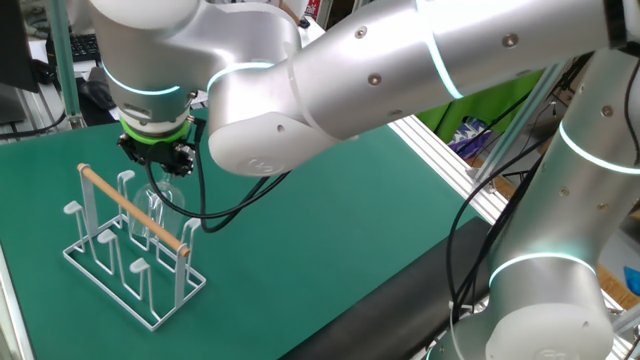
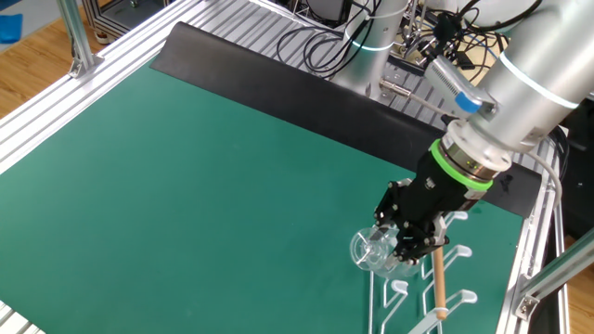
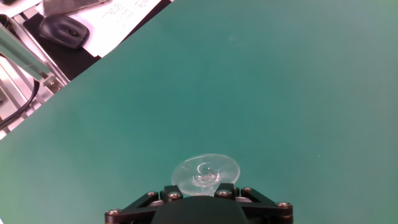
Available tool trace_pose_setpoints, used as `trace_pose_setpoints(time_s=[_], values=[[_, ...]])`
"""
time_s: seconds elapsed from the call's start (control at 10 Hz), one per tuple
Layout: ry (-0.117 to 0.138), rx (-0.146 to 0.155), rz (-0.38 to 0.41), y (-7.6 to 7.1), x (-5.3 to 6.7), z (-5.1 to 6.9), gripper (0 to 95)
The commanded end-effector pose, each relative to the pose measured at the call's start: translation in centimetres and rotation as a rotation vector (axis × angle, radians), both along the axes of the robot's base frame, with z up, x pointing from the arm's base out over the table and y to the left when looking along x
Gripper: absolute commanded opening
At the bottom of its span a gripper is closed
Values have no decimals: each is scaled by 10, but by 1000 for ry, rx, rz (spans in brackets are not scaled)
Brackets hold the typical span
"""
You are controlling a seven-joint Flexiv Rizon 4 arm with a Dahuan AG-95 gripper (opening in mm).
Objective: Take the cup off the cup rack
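The gripper (image 2: pixel 415 243) sits low over the far end of the cup rack (image 1: pixel 130 255), and the wine glass (image 2: pixel 373 250) hangs upside down from the fingers, bowl pointing down into the rack. In the hand view the glass (image 3: pixel 206 172) shows only as a round clear disc just ahead of the gripper body, so the stem must run back between the fingers. The fingers look closed on the stem or foot, but clear glass against dark jaws hides the contact, so I cannot tell for certain that the grip is firm.

In one fixed view the glass (image 1: pixel 165 200) is a faint shimmer under the gripper (image 1: pixel 160 160), just beside the wooden dowel bar (image 1: pixel 135 212) and the white pegs.

Judged from this, the step in hand is drawing the glass clear of the rack. To do it well, move along the line of the stem, away from the pegs and dowel, before any turning. Go slowly, since a thin stem could snap or slip if it catches a wire. Hold the wrist angle steady until the bowl is well apart from the frame, and watch that the rack itself does not get dragged along
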State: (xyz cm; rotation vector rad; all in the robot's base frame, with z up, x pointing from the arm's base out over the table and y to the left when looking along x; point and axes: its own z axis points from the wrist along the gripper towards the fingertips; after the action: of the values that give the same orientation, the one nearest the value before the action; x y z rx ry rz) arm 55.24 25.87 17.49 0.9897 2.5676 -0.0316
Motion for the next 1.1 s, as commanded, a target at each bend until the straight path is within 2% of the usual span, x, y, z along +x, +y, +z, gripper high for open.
trace_pose_setpoints(time_s=[0.1,0.6,0.7,1.0,1.1], values=[[-3,-3,11,-2,2,-3,380],[-5,-6,15,-3,6,-10,380],[-6,-7,17,-2,6,-13,190],[-5,-14,28,-2,7,-16,190],[-5,-16,32,-2,7,-16,0]])
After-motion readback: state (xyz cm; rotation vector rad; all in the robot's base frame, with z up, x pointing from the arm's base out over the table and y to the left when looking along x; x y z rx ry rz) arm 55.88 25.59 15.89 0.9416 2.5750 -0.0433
